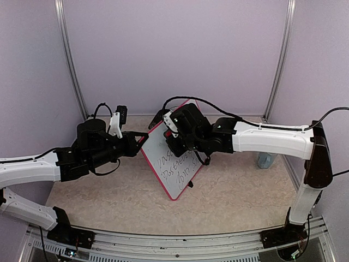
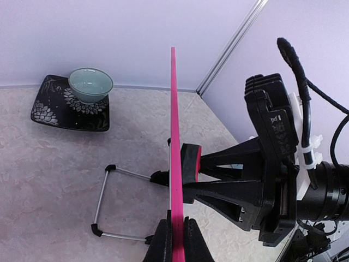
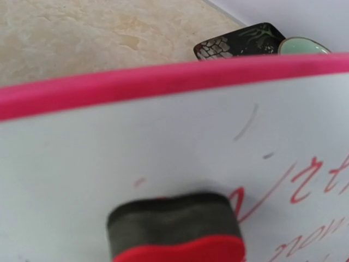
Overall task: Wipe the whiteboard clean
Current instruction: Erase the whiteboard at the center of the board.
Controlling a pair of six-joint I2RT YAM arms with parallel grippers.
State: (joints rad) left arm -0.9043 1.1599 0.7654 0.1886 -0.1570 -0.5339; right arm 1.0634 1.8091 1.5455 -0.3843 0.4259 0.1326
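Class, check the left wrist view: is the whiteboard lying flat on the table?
No: the whiteboard is up on edge, its pink frame pinched in the left gripper.

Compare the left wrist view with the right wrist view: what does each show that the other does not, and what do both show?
Only left wrist: the board seen edge-on, its wire stand, the left tool shut on its edge, and the right tool holding the eraser against it. Only right wrist: the board's white face with red writing. Both: the pink frame, eraser, plate and bowl.
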